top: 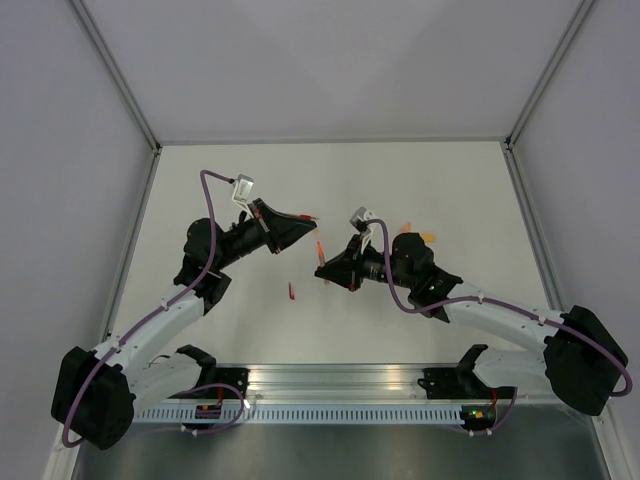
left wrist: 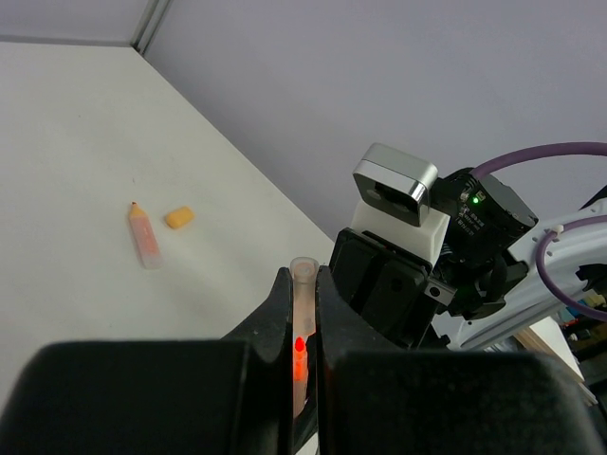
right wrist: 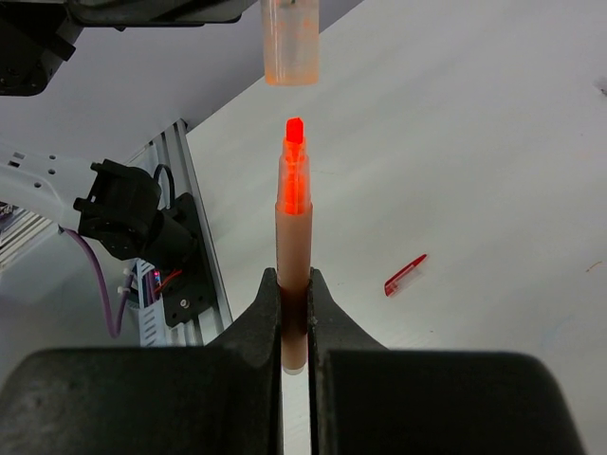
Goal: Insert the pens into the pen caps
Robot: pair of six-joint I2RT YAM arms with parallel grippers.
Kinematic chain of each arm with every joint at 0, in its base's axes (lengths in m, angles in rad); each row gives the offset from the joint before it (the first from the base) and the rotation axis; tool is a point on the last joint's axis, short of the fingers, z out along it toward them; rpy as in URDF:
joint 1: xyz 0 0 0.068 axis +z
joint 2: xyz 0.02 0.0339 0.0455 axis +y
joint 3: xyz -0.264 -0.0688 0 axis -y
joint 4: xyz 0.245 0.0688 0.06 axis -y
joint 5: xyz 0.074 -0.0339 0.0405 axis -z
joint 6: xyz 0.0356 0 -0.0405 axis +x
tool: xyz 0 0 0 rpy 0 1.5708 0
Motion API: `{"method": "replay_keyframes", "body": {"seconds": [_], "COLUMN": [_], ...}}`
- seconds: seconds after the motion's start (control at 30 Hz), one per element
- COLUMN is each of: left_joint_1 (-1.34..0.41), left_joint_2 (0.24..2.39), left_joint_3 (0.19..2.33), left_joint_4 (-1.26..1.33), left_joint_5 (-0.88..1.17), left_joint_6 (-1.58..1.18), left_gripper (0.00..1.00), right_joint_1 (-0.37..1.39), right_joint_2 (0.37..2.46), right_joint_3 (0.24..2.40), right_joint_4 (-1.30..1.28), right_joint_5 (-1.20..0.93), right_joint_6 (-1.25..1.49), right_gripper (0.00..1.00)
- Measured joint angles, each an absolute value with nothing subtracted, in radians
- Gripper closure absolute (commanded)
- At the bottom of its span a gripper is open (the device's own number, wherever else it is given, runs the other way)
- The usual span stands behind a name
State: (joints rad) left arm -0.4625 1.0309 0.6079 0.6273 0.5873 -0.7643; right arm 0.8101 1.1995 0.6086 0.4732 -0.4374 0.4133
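My right gripper is shut on a pinkish-orange pen that stands out beyond the fingers, its bright red-orange tip bare. My left gripper is shut on a translucent orange pen cap. In the right wrist view the cap hangs in line just beyond the pen tip, with a small gap between them. In the top view the left gripper and right gripper face each other above the table's middle. An orange pen and an orange cap lie apart on the table.
A small slim red piece, a pen or a cap, lies on the white table; it also shows in the top view. The orange pen and cap lie behind the right arm. An aluminium rail runs along the near edge. Grey walls enclose the table.
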Motion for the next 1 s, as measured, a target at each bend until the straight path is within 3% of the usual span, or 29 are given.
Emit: {"method": "replay_keyframes", "body": {"seconds": [1.0], "left_joint_1": [-0.501], "left_joint_2": [1.006], "left_joint_3": [0.588], "left_joint_4": [0.616], "left_joint_5": [0.573], "left_joint_6": [-0.712], "left_gripper": [0.98], "right_joint_1": [0.810], "right_joint_2": [1.171], "right_joint_3": [0.609], "right_joint_4": [0.434], "right_joint_5": [-0.381], "right_joint_6": [0.396], "right_gripper": [1.00]}}
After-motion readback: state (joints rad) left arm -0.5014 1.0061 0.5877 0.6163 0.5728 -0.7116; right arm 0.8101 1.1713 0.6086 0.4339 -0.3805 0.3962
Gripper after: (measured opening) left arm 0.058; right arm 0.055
